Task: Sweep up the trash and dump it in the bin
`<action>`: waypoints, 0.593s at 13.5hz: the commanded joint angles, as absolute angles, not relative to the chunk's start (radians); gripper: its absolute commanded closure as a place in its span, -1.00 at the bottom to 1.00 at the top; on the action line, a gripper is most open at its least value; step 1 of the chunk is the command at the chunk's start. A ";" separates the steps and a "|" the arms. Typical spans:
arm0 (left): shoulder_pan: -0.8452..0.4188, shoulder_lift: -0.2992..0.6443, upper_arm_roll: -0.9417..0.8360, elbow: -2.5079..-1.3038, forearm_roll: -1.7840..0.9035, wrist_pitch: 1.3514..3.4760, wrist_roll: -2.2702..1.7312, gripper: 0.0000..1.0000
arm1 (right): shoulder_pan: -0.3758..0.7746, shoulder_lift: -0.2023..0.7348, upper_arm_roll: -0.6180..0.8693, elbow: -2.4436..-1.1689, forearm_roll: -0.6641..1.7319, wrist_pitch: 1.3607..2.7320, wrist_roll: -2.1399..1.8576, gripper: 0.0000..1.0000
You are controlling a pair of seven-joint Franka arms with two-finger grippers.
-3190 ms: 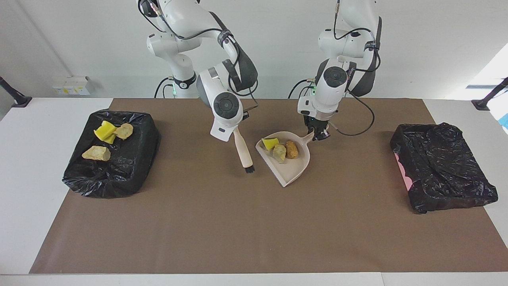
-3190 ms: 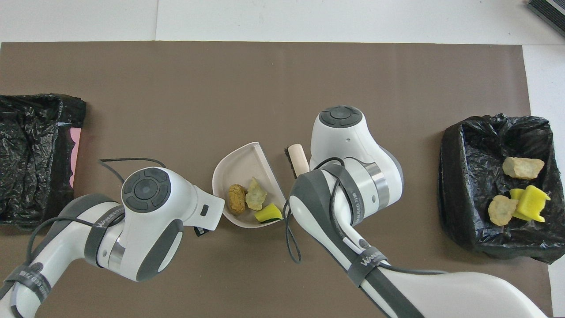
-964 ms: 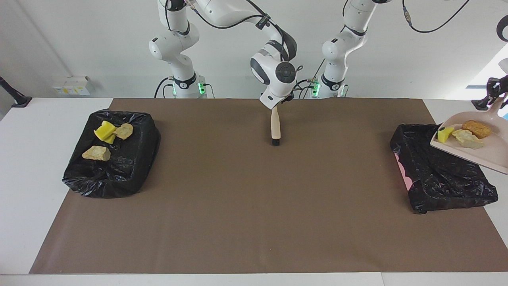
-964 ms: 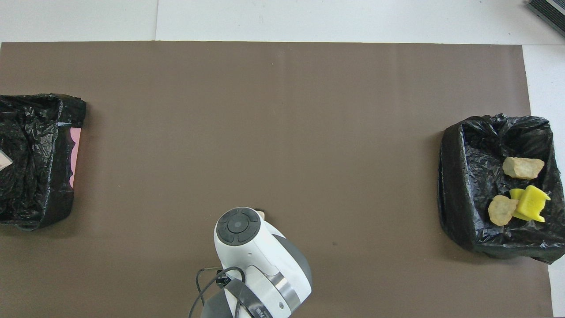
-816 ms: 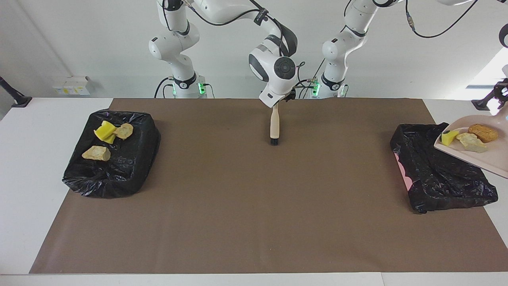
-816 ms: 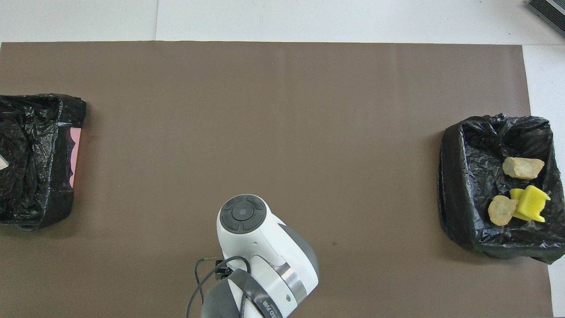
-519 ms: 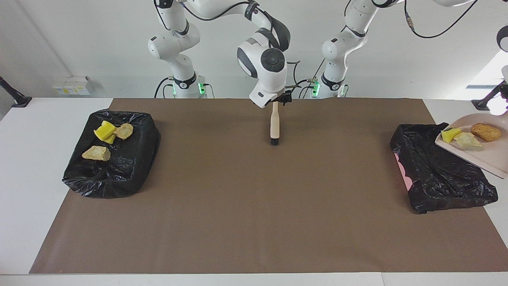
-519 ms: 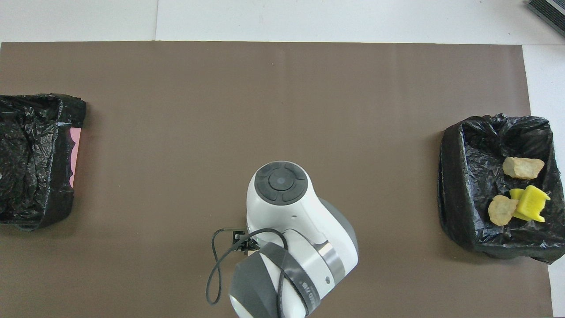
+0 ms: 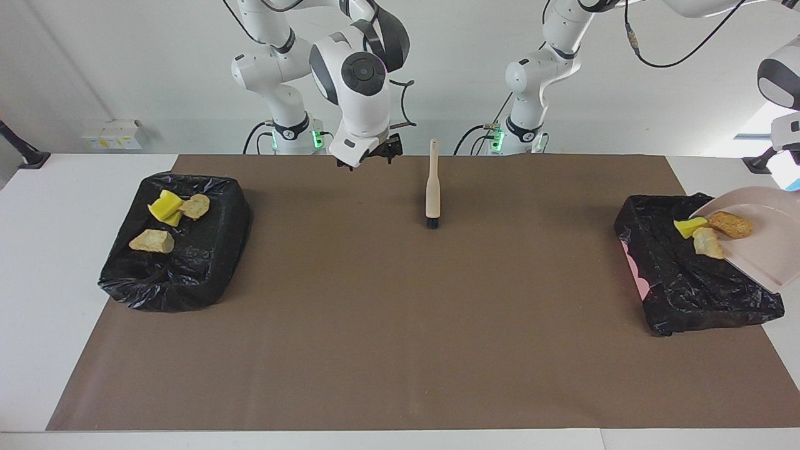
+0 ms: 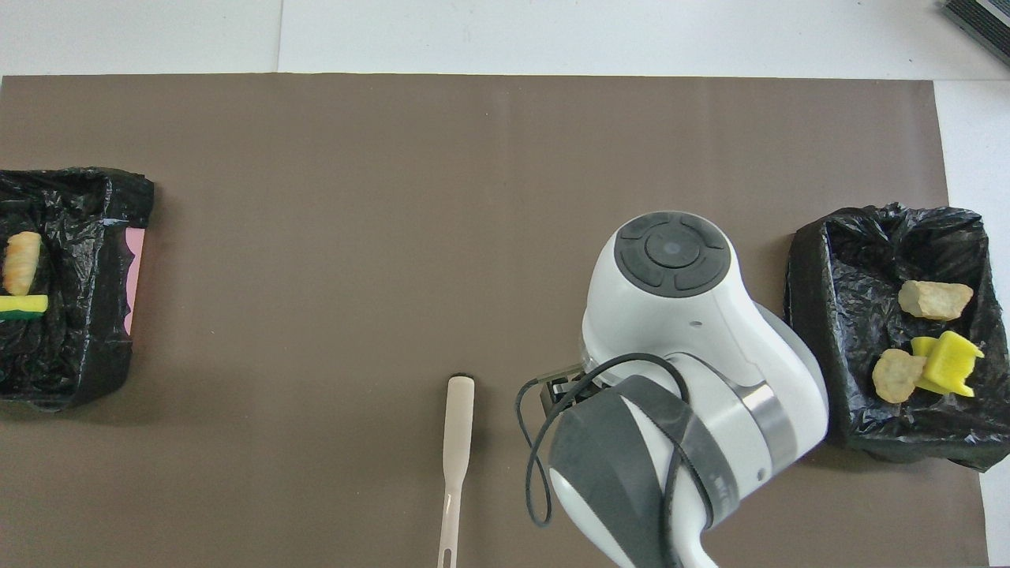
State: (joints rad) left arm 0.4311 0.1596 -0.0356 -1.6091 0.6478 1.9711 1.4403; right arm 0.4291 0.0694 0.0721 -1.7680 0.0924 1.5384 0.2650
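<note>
My left gripper, at the facing view's edge, holds the beige dustpan (image 9: 772, 240) tilted over the black-lined bin (image 9: 700, 294) at the left arm's end. A yellow sponge block (image 9: 689, 227), a beige lump (image 9: 707, 243) and an orange-brown lump (image 9: 729, 224) are at the dustpan's lip over that bin. Overhead, the sponge (image 10: 24, 305) and a lump (image 10: 21, 262) show over the bin (image 10: 79, 363). My right gripper (image 9: 369, 155) is open and empty, raised beside the brush (image 9: 431, 187), which lies on the mat (image 10: 458, 442).
The black-lined bin (image 9: 187, 281) at the right arm's end holds yellow sponge pieces (image 9: 164, 206) and two beige lumps (image 9: 152, 240); it also shows overhead (image 10: 813, 315). A brown mat (image 9: 400, 325) covers the table.
My right gripper let go of the brush, rose and moved toward the right arm's end. My left gripper tipped the dustpan more steeply, and the three pieces slid to its lip over the bin.
</note>
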 commanded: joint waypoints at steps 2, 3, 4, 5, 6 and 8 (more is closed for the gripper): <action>0.423 0.121 -0.025 -1.660 0.679 2.006 1.460 1.00 | 0.336 0.051 0.065 -1.732 0.061 1.525 0.152 -1.00; 0.413 0.114 -0.025 -1.672 0.702 2.022 1.459 1.00 | 0.301 0.052 0.060 -1.701 0.060 1.531 0.137 -1.00; 0.399 0.109 -0.026 -1.683 0.739 2.032 1.459 1.00 | 0.260 0.057 0.063 -1.666 0.036 1.532 0.117 -1.00; 0.396 0.109 -0.026 -1.684 0.759 2.039 1.460 1.00 | 0.221 0.067 0.064 -1.642 0.009 1.534 0.083 -1.00; 0.394 0.112 -0.026 -1.683 0.764 2.051 1.460 1.00 | 0.192 0.072 0.063 -1.626 0.002 1.539 0.042 -1.00; 0.362 0.124 -0.031 -1.671 0.826 2.129 1.473 1.00 | 0.111 0.077 0.061 -1.615 -0.040 1.587 0.005 -1.00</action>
